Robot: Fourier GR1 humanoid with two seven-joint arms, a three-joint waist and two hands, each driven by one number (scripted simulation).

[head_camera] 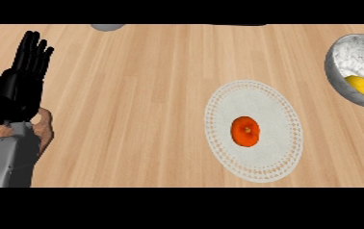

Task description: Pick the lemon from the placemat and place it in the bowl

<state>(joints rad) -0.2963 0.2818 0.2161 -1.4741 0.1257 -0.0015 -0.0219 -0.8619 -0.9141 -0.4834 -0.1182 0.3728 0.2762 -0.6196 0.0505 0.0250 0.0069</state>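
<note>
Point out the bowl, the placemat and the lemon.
bowl (pixel 334 74): head view, left rim.
placemat (pixel 274 163): head view, lacy lower edge.
lemon (pixel 356 83): head view, yellow top, inside bowl.

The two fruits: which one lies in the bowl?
The yellow fruit lies in the grey bowl at the right edge. The orange-red fruit sits instead on the round white placemat in the middle of the counter.

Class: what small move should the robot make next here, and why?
Probably none beyond resting: a yellow lemon-like fruit already lies in the grey speckled bowl, only an orange-red round fruit sits on the white lace placemat, and the black left hand is open at left.
</note>
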